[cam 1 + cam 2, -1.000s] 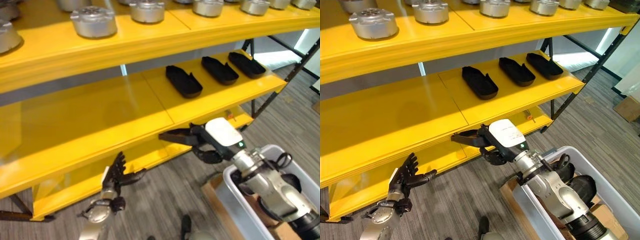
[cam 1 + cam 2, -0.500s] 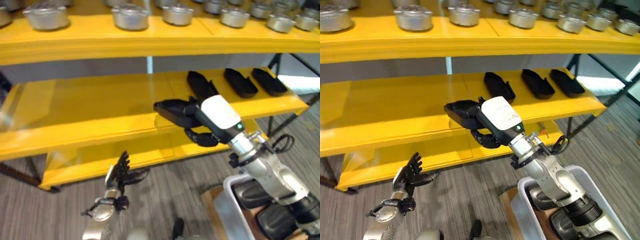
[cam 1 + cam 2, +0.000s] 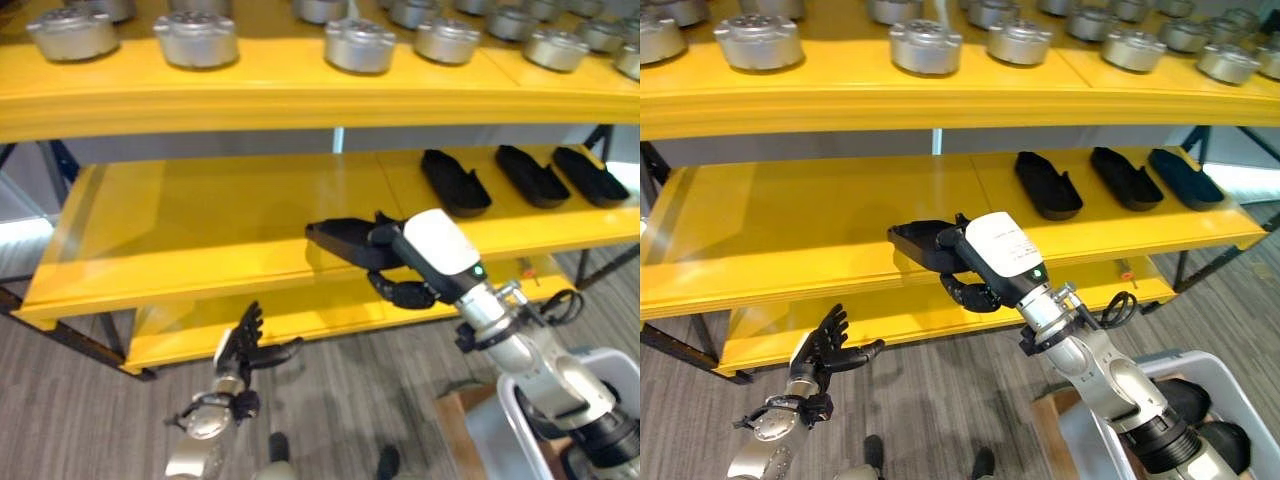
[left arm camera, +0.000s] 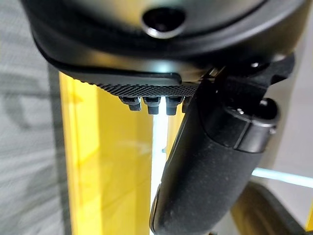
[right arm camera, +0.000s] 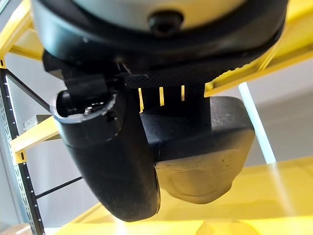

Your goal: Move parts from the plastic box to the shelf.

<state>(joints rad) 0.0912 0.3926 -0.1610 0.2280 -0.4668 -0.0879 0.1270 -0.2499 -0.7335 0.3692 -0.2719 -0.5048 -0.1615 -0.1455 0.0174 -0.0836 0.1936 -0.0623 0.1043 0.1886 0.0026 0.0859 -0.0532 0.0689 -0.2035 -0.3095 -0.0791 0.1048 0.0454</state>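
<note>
My right hand (image 3: 415, 268) is shut on a long black part (image 3: 343, 242) and holds it level at the front edge of the middle yellow shelf (image 3: 200, 225). In the right wrist view the black part (image 5: 200, 147) sits between the thumb and fingers, above the shelf surface. Three more black parts (image 3: 455, 183) lie in a row on the right end of that shelf. The plastic box (image 3: 1180, 420) stands on the floor at the lower right. My left hand (image 3: 240, 350) hangs low in front of the bottom shelf, fingers spread and open, holding nothing.
Several round metal parts (image 3: 195, 38) line the top shelf. The left and middle of the middle shelf are bare yellow. A bottom shelf (image 3: 300, 315) runs just above the grey carpet floor. A cardboard sheet (image 3: 460, 430) lies under the box.
The camera has swung left, so the shelf shifts right in view. My right hand has carried the black part from below the shelf edge up to the middle shelf's front. Left hand has moved a little, still open.
</note>
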